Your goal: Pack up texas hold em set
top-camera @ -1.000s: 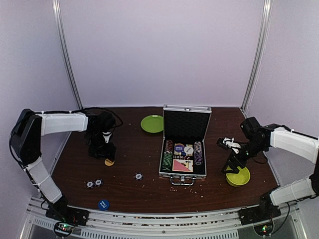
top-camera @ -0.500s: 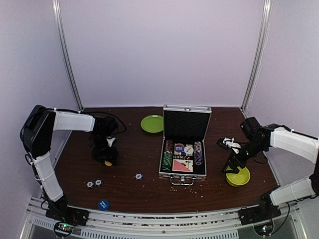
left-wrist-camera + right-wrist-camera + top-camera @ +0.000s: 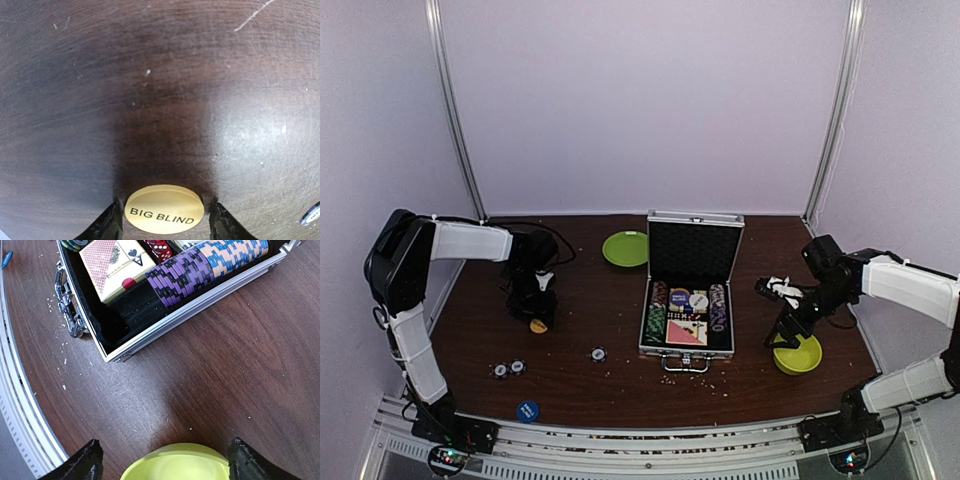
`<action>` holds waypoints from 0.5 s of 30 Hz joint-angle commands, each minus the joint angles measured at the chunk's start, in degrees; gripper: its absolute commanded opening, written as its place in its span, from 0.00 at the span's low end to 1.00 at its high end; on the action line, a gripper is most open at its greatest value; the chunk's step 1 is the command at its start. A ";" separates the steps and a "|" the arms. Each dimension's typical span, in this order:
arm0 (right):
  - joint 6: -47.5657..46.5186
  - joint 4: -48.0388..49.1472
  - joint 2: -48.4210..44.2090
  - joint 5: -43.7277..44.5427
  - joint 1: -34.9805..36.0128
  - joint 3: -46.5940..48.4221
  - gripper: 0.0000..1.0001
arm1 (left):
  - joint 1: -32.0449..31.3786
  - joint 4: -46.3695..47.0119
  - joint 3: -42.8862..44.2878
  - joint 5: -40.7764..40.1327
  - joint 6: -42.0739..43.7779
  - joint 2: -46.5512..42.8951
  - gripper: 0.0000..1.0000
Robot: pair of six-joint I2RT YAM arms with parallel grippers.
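At the far left of the table (image 3: 620,385) the left gripper (image 3: 533,306) points straight down at the wood, its fingers (image 3: 111,226) spread with the orange button disc (image 3: 164,209), marked BIG BLIND, lying flat between them; a thin gap shows on each side of the disc, so it is framed and not pinched. Nearer the arm bases, two loose striped chips (image 3: 509,369) lie side by side, and the blue button disc (image 3: 527,410) sits close to the front edge. A single striped chip (image 3: 599,353) rests alone between those and the case. Toward the back, the flat green plate (image 3: 625,248) lies just left of the case lid. The silver case (image 3: 695,250) stands open in the middle of the table, lid upright, handle toward the arms. Its black-lined tray holds a row of green chips (image 3: 655,322) on the left, a purple disc (image 3: 679,298) and a white disc (image 3: 698,299) at the back, a card deck (image 3: 112,265) with red dice (image 3: 159,247) beside it, and a row of purple and blue chips (image 3: 200,267) along the right wall. Right of the case, the right gripper (image 3: 787,332) hangs over the yellow-green bowl (image 3: 177,462) with its fingers (image 3: 84,464) wide apart and nothing between them but the bowl's rim below.
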 commanded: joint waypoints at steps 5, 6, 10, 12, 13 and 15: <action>-0.16 -0.01 0.33 0.55 -0.31 1.27 0.86 | 0.38 2.09 -1.36 1.69 0.48 0.16 0.58; -0.20 -0.05 0.34 0.55 -0.30 1.29 0.86 | 0.38 2.10 -1.54 1.89 0.48 0.16 0.57; -0.16 -0.05 0.27 0.55 -0.30 1.25 0.86 | 0.16 1.94 -1.85 2.57 0.64 -0.05 0.54; -0.15 -0.05 0.31 0.55 -0.30 1.23 0.86 | 0.02 1.77 -1.86 2.74 0.75 -0.26 0.54; -0.16 -0.03 0.27 0.59 -0.30 1.25 0.86 | -0.12 1.69 -1.79 2.97 0.75 -0.40 0.53; -0.16 -0.05 0.26 0.55 -0.30 1.20 0.86 | -0.48 1.45 -1.57 3.08 0.66 -0.45 0.53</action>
